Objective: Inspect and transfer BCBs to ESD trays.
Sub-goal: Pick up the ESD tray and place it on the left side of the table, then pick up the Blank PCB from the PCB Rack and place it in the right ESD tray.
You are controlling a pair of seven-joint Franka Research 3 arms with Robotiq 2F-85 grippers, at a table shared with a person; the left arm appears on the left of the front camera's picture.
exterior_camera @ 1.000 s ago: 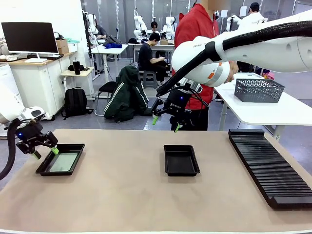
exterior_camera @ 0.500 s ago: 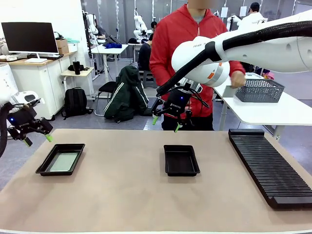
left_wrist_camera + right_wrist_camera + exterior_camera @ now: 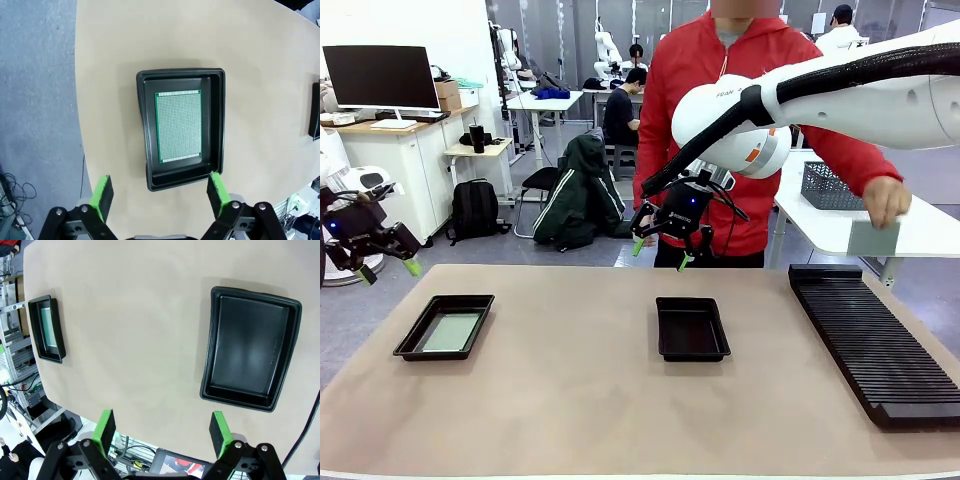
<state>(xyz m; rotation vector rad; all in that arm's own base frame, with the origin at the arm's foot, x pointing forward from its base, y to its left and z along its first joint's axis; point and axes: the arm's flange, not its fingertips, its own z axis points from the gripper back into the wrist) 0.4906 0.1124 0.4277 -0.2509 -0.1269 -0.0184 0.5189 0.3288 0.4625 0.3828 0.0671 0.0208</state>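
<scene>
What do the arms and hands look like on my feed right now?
The right arm has a glossy white rounded shell, an orange patch and a black ribbed hose along it. The right hand and left hand are black with green pads and a small blue light each. The person wears a red long-sleeved jacket.

cut off: second tray (image 3: 316, 110) (right edge) | hidden: mesh basket (image 3: 823, 187) partly behind sleeve (image 3: 840, 150)

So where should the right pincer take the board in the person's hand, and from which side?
Likely its free left edge, from the robot's left: the board hangs upright, facing the robot, with the hand on its upper right corner.
</scene>
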